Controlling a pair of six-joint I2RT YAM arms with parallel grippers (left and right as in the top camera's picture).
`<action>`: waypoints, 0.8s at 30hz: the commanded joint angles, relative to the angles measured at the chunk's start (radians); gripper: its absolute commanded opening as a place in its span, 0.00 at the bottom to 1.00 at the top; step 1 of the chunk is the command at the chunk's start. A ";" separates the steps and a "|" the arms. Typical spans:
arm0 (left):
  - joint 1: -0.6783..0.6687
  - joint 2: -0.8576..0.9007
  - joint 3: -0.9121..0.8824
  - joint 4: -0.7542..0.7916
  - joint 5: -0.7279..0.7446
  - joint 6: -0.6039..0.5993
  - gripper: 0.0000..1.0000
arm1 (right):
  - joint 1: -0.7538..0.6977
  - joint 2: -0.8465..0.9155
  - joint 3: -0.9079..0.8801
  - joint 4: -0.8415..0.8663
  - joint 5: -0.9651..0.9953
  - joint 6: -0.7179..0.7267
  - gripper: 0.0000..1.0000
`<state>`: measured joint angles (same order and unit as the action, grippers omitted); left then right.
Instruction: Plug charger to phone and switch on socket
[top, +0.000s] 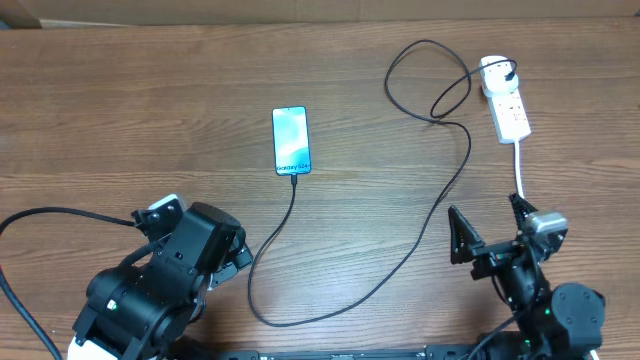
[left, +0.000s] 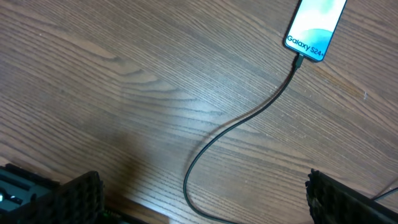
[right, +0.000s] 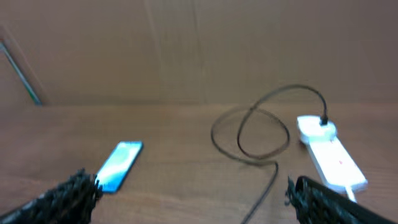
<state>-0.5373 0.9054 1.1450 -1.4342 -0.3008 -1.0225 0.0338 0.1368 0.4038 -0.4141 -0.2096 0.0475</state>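
The phone (top: 291, 139) lies flat at mid-table, its light blue screen lit, with the charger's black connector in its near end (left: 299, 60). The thin black cable (top: 400, 255) loops across the table to a white plug adapter (top: 494, 71) seated in the white socket strip (top: 510, 113) at the far right. My left gripper (left: 202, 193) is open and empty near the front left, with the cable lying to its right on the table. My right gripper (top: 490, 232) is open and empty at the front right, short of the socket (right: 333, 160). The phone also shows in the right wrist view (right: 120, 165).
The socket's thick white cord (top: 521, 172) runs from the strip toward my right arm. A cardboard wall (right: 199, 50) stands behind the table's far edge. The black cable's loop (top: 425, 80) lies left of the socket.
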 joint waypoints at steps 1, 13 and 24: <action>-0.006 -0.002 -0.004 0.002 -0.021 -0.022 0.99 | -0.018 -0.053 -0.075 0.067 -0.040 -0.007 1.00; -0.006 -0.002 -0.004 0.002 -0.021 -0.022 0.99 | -0.062 -0.134 -0.270 0.288 -0.036 -0.008 1.00; -0.006 -0.002 -0.004 0.002 -0.021 -0.022 0.99 | -0.061 -0.134 -0.396 0.476 -0.024 -0.009 1.00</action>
<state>-0.5373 0.9054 1.1450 -1.4345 -0.3004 -1.0225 -0.0246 0.0143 0.0231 0.0444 -0.2398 0.0475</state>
